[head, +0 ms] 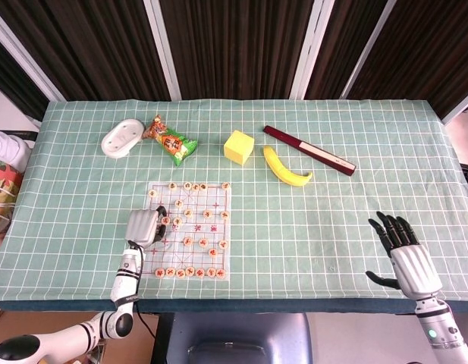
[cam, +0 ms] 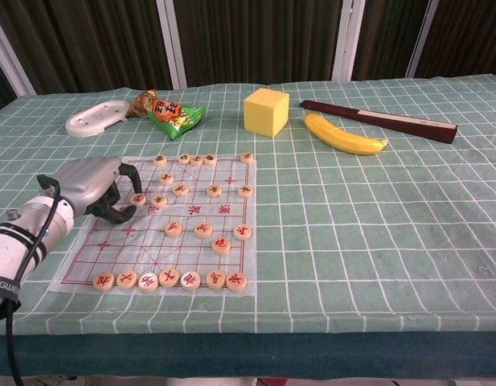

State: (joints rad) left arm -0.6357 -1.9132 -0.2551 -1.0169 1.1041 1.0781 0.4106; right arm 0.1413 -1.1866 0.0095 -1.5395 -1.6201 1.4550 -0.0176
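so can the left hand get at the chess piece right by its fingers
Probably yes. The left hand hangs over the chess board's left edge, fingers curled down beside the nearest chess piece, with nothing between them. Whether they already touch is unclear.

The worktop [head: 355,220] wears a green checked cloth — on it lie a chess board sheet [head: 190,230], white dish [head: 122,138], snack packet [head: 170,140], yellow cube [head: 239,146], banana [head: 285,167] and dark folded fan [head: 309,149].

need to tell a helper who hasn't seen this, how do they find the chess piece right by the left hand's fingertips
Start at the chess board sheet on the green checked cloth. The left hand rests over its left edge, fingers curled. The chess piece is the round disc nearest those fingertips, leftmost of its row; whether they touch it cannot be told.
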